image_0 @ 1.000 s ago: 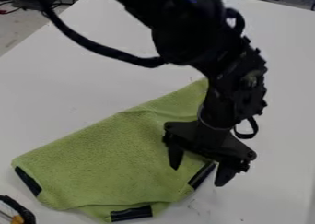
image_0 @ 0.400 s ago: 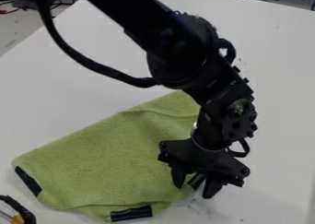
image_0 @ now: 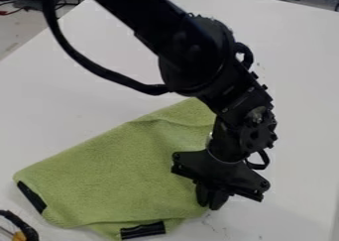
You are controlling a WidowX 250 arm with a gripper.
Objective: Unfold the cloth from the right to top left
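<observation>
While the white tabletop (image_0: 298, 121) spreads beneath it all, the black robot arm (image_0: 192, 56) angles down over the green cloth (image_0: 112, 175), folded and lying in from the tabletop's left edge. And there's the gripper (image_0: 211, 201) at the cloth's lower right edge, fingers drawn together with that edge between them, as black patches (image_0: 142, 230) mark other parts of the border!

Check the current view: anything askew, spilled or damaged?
Minor: faint dark marks on the white table just below the end effector, possibly dirt, odd on a mostly plain surface. No spill or visible damage; the green cloth lies folded, which fits an unfolding task.
</observation>
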